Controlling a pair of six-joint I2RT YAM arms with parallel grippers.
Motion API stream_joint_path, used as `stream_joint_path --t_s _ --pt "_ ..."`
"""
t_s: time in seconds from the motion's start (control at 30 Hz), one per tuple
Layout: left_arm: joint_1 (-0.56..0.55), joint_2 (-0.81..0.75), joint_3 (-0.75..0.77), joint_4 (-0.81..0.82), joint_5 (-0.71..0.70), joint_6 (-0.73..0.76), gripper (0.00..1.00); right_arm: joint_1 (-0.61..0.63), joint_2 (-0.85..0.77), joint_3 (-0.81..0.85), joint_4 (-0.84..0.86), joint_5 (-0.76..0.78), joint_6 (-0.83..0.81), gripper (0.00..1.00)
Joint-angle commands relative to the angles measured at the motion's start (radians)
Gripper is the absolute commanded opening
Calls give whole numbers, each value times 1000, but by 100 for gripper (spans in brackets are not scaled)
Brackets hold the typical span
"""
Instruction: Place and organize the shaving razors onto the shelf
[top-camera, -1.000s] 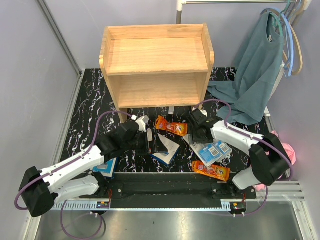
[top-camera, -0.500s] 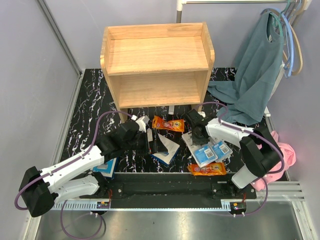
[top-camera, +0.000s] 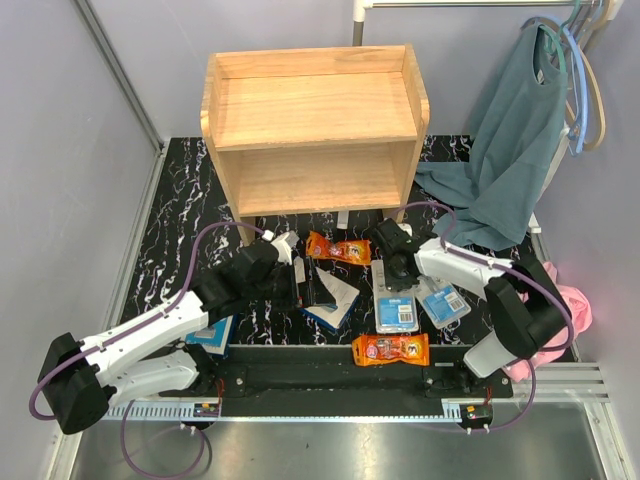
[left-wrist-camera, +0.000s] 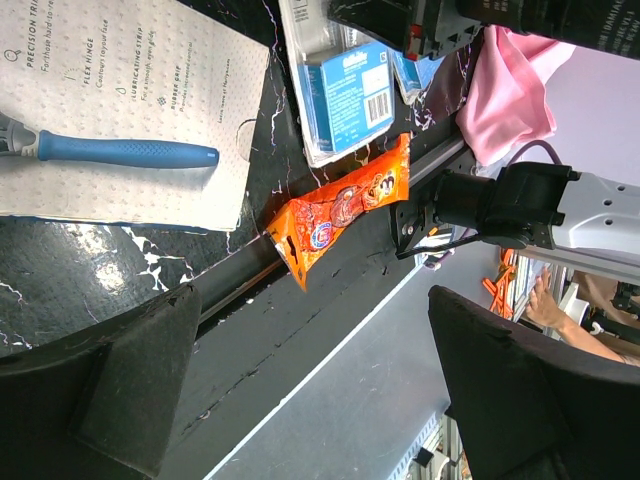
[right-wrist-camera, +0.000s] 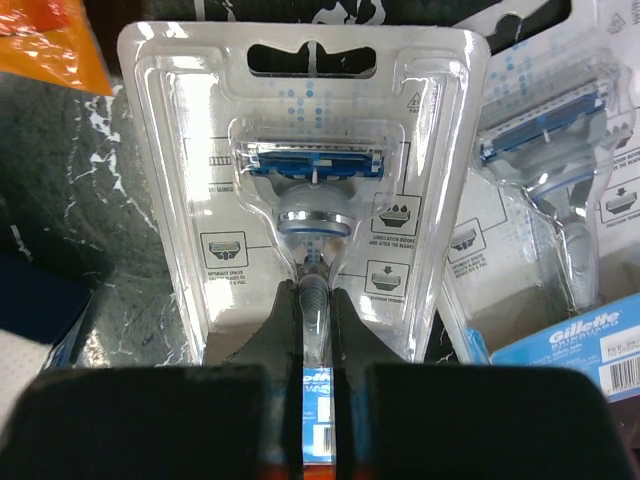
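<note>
Black marbled table (top-camera: 180, 215) — wooden shelf (top-camera: 312, 110), razor packs (top-camera: 397, 312) scattered in front

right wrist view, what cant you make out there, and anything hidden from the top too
Right wrist: centre blister pack, lower end hidden behind the jaws; whether they grip it is unclear.
Right wrist: second blister pack, cut off by the right edge.
Top external: white-and-blue box, mostly covered by the left arm.
</note>
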Motion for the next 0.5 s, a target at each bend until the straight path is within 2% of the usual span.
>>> stream_joint_path --t_s 0.0,0.47 --pt "-5 -29 1 34 -26 6 99 -9 -95 2 12 -5 30 0" --pt "-10 -81 -25 70 -17 12 99 -8 -502 -50 -22 -7 88 0"
